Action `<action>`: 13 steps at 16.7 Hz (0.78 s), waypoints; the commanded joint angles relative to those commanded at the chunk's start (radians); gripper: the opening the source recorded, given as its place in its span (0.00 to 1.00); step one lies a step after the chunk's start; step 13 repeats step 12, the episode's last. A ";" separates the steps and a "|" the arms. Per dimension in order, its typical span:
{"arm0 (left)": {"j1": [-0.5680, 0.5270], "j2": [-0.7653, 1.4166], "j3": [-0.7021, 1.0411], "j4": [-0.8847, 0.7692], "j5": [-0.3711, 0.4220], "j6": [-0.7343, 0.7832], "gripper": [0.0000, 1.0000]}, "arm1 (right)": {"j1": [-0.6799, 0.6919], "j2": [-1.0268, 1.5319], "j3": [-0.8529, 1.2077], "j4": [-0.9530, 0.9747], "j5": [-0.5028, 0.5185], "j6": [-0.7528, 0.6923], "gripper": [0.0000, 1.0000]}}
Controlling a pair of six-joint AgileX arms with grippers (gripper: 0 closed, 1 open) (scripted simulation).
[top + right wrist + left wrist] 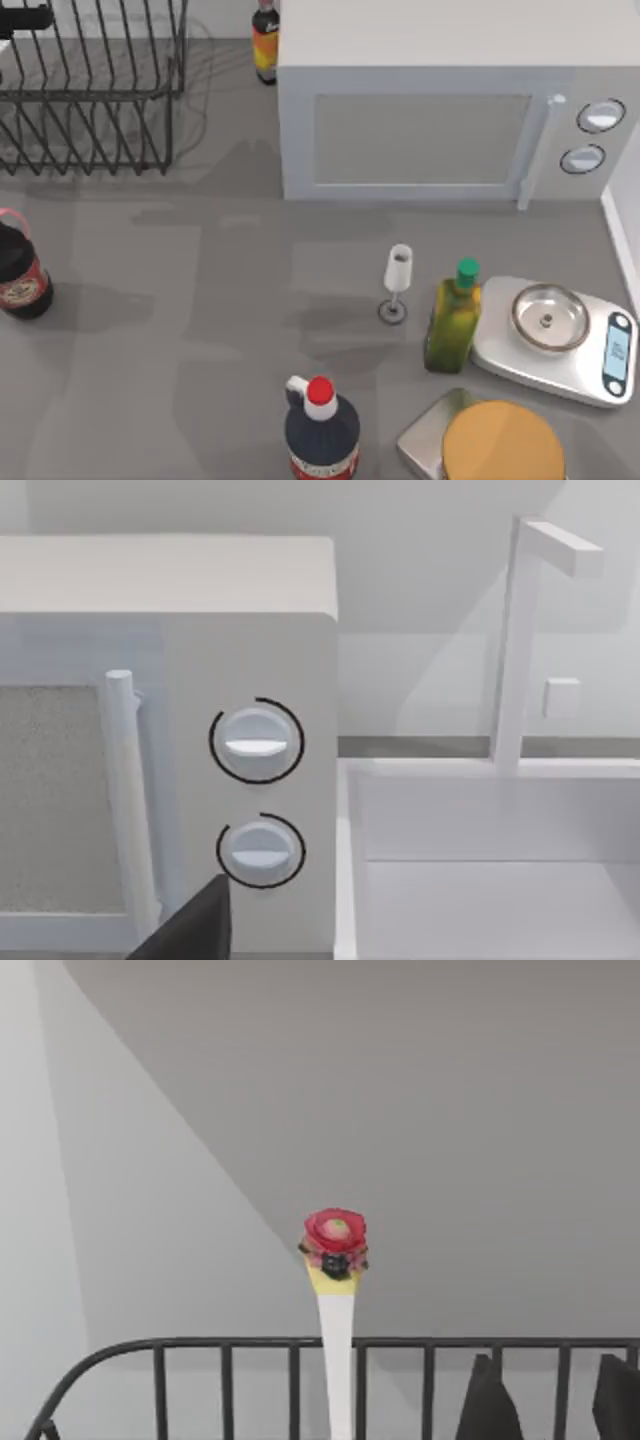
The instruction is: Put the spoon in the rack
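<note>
Big dark wire dish rack (pixel 95 85) sits at the tabletop's far left. Your left end effector (pixel 545 1400) hangs over its rim; fingers apart, I think. The slim white spoon with the red-yellow end (pixel 336 1290) stands upright just beside them. Keep it vertical between prongs.

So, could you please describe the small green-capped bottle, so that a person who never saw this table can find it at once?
Start at the big white microwave at the back of the table and come forward to the silver kitchen scale at the right. The olive-green bottle stands upright just left of that scale. Unlike the dark red-capped bottle nearer the front and the white wine glass beside it, it has a green cap.
</note>
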 joint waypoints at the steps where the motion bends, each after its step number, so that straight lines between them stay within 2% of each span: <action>1: 0.000 0.000 0.000 0.000 0.000 0.000 0.60 | 0.000 0.000 0.000 0.000 0.000 0.000 1.00; 6: 0.000 0.000 0.000 0.000 0.000 0.000 0.98 | 0.000 0.000 0.000 0.000 0.000 0.000 1.00; 13: 0.000 0.000 0.000 0.000 0.000 0.000 1.00 | 0.000 0.000 0.000 0.000 0.000 0.000 1.00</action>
